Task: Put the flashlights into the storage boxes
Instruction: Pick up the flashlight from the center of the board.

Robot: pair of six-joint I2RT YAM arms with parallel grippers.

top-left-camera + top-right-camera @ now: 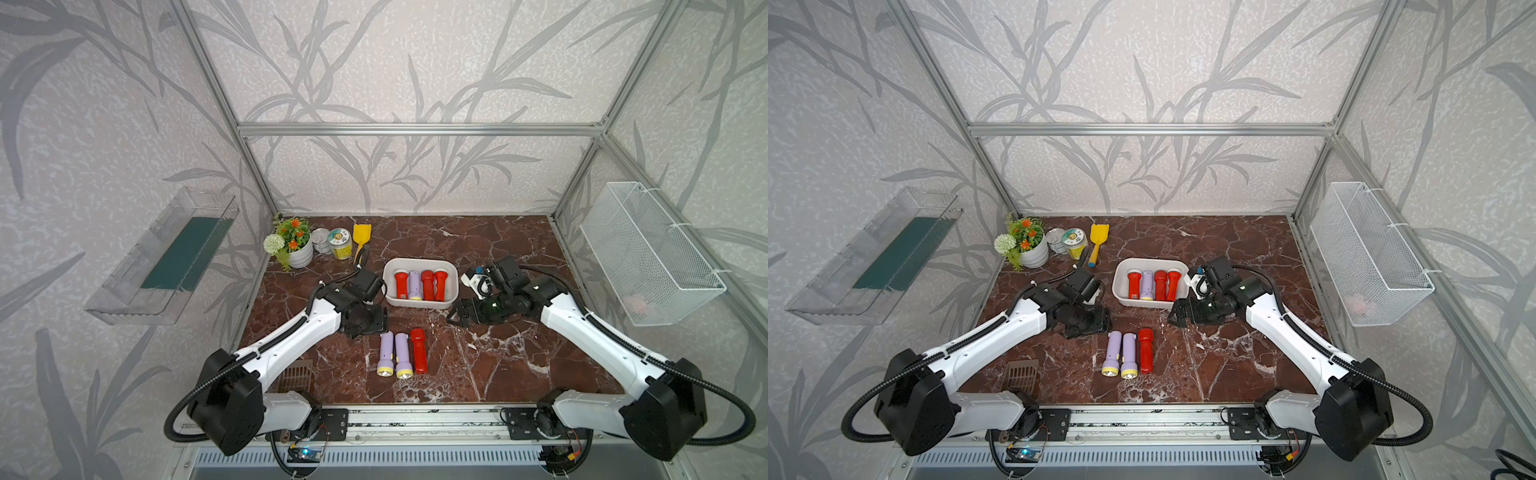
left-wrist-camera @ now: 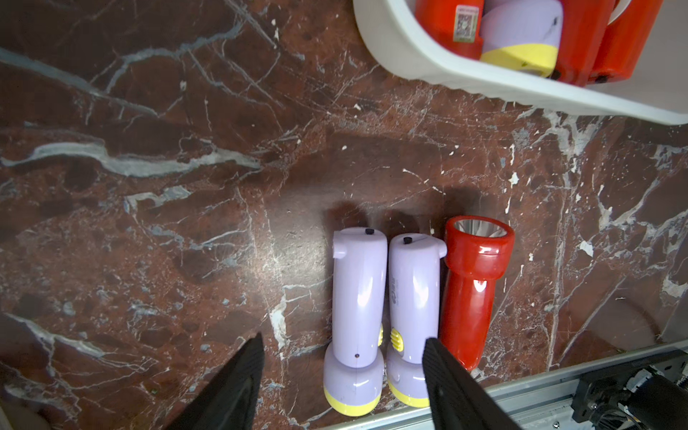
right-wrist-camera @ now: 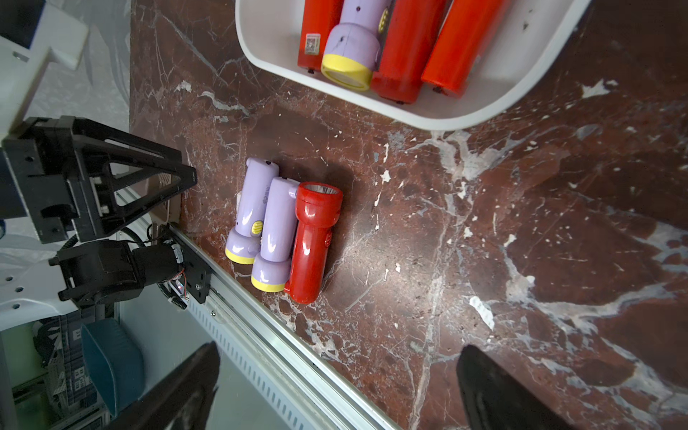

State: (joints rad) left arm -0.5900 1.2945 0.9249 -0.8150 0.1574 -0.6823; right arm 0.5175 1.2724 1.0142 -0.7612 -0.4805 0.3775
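Left jaws hang half open, empty, over the outer lilac flashlight (image 2: 359, 298) and its twin (image 2: 413, 294); right jaws gape empty by the white tub (image 1: 419, 260), four flashlights (image 1: 427, 286) inside. The loose three touch, so I'd wedge in squarely from the outer one's free side. Marbled red-brown surface (image 1: 498, 353), leaf-papered walls (image 1: 415, 62)

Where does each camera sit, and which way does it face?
Top views: high above the front rail, facing down and back over the marble table; left arm and right arm flank the white tub.
Left wrist: over the left gripper, looking down on two lilac flashlights and a red flashlight; open jaws show.
Right wrist: over the right gripper, looking toward the left arm; open jaws show.
Shared: both wrist views see those flashlights and the tub.
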